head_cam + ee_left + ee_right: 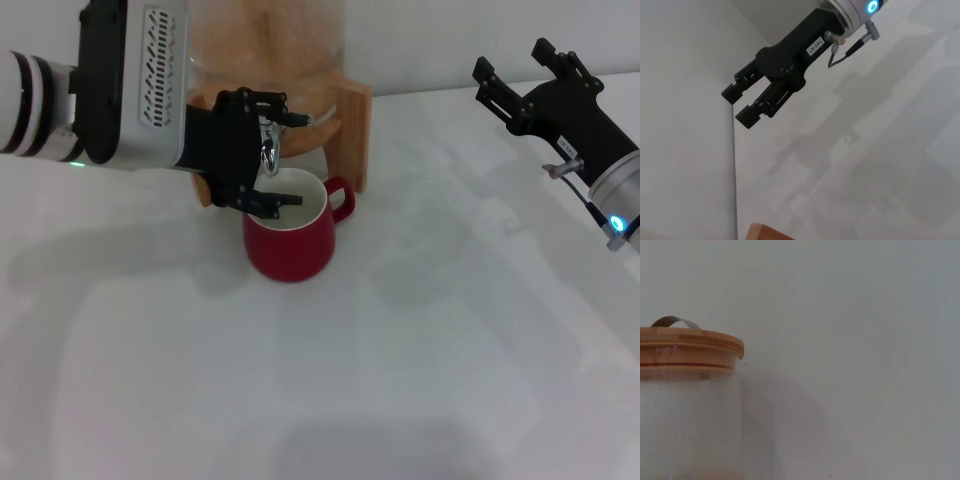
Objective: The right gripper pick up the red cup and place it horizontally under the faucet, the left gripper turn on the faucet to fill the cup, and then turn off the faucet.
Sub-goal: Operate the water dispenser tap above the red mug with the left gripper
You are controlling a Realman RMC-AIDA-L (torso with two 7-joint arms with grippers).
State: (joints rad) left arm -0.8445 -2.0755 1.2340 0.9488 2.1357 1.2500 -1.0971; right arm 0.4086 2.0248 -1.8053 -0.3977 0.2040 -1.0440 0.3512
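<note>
The red cup (290, 245) stands upright on the white table with its handle to the right, directly below the faucet (268, 148). My left gripper (292, 160), with its white slotted housing, reaches in from the left. Its black fingers (262, 101) are spread above and below the chrome faucet, straddling it over the cup's rim. No stream of water can be made out. My right gripper (510, 60) hovers at the far right, well away from the cup, open and empty. The left wrist view shows that right gripper (736, 106) with its fingers apart.
The faucet belongs to a glass jar (265, 40) holding clear liquid, set on a wooden stand (355, 125) behind the cup. The jar's wooden lid (690, 345) shows in the right wrist view. White tabletop (400, 350) stretches in front and to the right.
</note>
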